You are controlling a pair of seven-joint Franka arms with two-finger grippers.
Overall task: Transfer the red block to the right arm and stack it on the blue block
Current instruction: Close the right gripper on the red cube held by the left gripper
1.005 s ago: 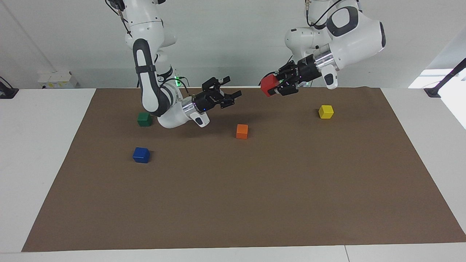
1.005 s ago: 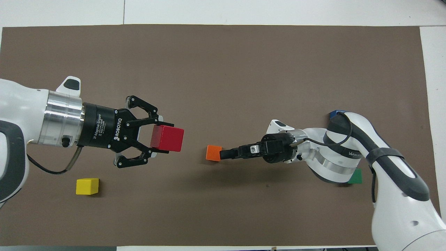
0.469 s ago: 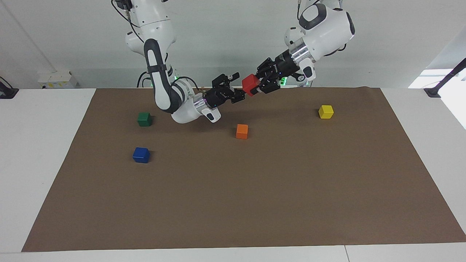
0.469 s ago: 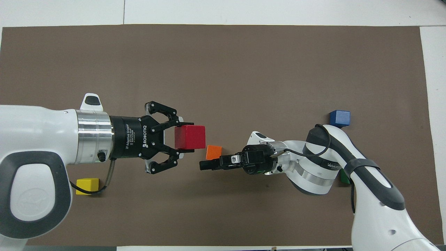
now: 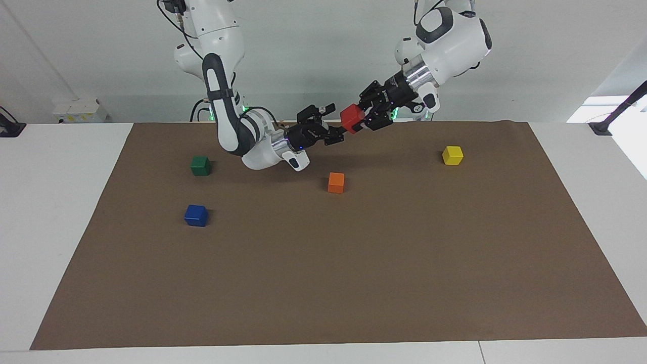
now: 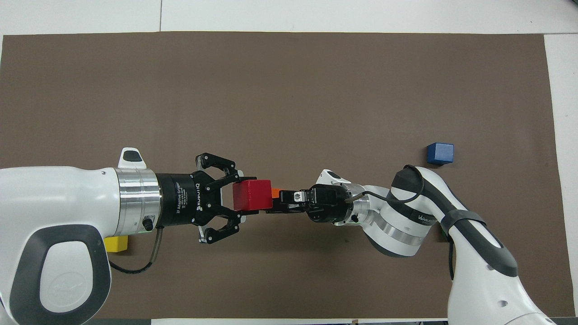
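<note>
Closing in since a second ago, the right gripper, fingers spread, now flanks the red block clamped in the left gripper above the mat. Handover underway; next, the right pinches, the left releases. The blue block waits farther out.

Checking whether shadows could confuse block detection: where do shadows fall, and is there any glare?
Facing view: a soft arm shadow darkens the brown mat by the small orange cube; bright window glare sits at the frame's edge, off the mat. Overhead view: a faint shadow lies under the arms; the small deep blue cube stays evenly lit.
</note>
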